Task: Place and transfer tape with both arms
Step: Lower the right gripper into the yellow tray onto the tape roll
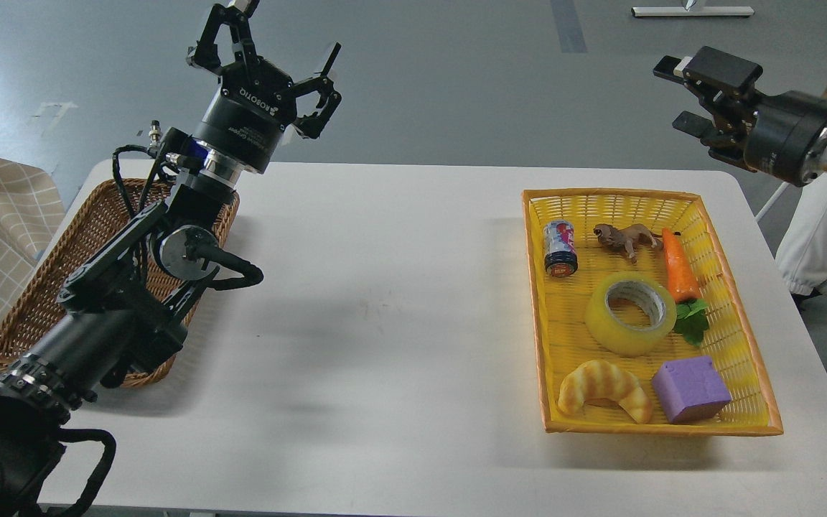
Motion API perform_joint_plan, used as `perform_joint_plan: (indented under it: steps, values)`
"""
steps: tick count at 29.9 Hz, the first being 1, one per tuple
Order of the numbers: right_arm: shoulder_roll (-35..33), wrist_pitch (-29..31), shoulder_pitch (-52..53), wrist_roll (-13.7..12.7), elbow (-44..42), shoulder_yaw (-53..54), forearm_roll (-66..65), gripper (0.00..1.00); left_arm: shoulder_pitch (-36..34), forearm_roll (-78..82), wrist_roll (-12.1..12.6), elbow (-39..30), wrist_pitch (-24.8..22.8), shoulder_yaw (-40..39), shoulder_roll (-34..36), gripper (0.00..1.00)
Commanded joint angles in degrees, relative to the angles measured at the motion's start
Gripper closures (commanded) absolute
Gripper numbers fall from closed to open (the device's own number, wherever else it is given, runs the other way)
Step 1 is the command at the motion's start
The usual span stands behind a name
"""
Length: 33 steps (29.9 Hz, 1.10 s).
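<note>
The tape (630, 314), a wide yellow translucent roll with a grey-white core, lies flat in the middle of the yellow basket (539, 301) on the right of the white table. My left gripper (270, 50) is open and empty, raised above the wicker basket (40, 301) at the table's far left. My right gripper (693, 93) is open and empty, held high beyond the table's far right corner, pointing left, well above and behind the tape.
In the yellow basket lie a small can (561, 248), a toy animal (625, 238), a carrot (679, 273), a croissant (604, 388) and a purple cube (690, 389). A person in light trousers and a brown top sits off the table's right edge.
</note>
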Motion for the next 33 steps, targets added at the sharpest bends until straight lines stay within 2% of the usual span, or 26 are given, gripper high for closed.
perform_joint_plan:
  steps: [1, 6, 10, 15, 20, 25, 33]
  values:
    - [-4.0, 0.0, -0.1, -0.1, 2.6, -2.8, -0.5, 0.00, 0.0, 0.0, 0.0, -0.1, 0.0, 0.0, 0.0, 0.02]
    - [-9.5, 0.0, -0.6, -1.1, 7.1, -8.2, -1.7, 0.00, 0.0, 0.0, 0.0, -0.1, 0.0, 0.0, 0.0, 0.02]
    - [-10.8, 0.0, -0.6, -1.1, 9.8, -10.5, -6.3, 0.00, 0.0, 0.0, 0.0, -0.1, 0.0, 0.0, 0.0, 0.02]
    - [-10.2, 0.0, -2.0, -1.0, 11.3, -11.1, -19.6, 0.00, 0.0, 0.0, 0.0, -0.1, 0.0, 0.0, 0.2, 0.02]
    - [-9.8, 0.0, -2.8, -0.7, 11.3, -12.6, -27.5, 0.00, 0.0, 0.0, 0.0, -0.1, 0.0, 0.0, 0.5, 0.02]
    - [-6.4, 0.0, -2.8, -0.5, 10.7, -14.1, -38.6, 0.00, 0.0, 0.0, 0.0, -0.1, 0.0, 0.0, 0.5, 0.02]
    - [-3.1, 0.0, -6.4, -0.5, 10.0, -14.2, -47.3, 0.01, 0.0, 0.0, 0.0, -0.1, 0.0, 0.0, 0.3, 0.02]
